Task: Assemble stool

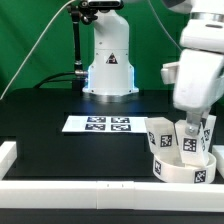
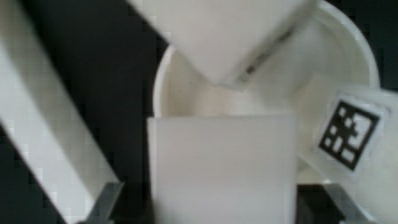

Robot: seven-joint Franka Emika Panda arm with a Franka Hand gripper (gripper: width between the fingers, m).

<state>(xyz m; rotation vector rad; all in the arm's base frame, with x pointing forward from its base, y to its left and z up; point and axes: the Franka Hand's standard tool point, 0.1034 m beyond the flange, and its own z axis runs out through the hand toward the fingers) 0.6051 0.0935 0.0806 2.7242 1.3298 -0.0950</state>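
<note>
The round white seat [image 1: 186, 168] lies upside down at the exterior view's lower right, near the front border rail. Two tagged white legs stand on it. My gripper [image 1: 192, 128] is straight above the seat, shut on a third white leg [image 1: 190, 142] that it holds upright with the lower end in the seat. In the wrist view the held leg [image 2: 217, 160] fills the space between my fingers [image 2: 111, 200], over the seat's curved rim [image 2: 166, 90]. A tagged leg [image 2: 352, 130] stands beside it, and another white part [image 2: 222, 35] shows beyond.
The marker board [image 1: 98, 124] lies on the black table in front of the arm's base [image 1: 108, 62]. White border rails run along the front edge [image 1: 90, 186] and the exterior view's left edge [image 1: 8, 154]; a rail also shows in the wrist view [image 2: 39, 110].
</note>
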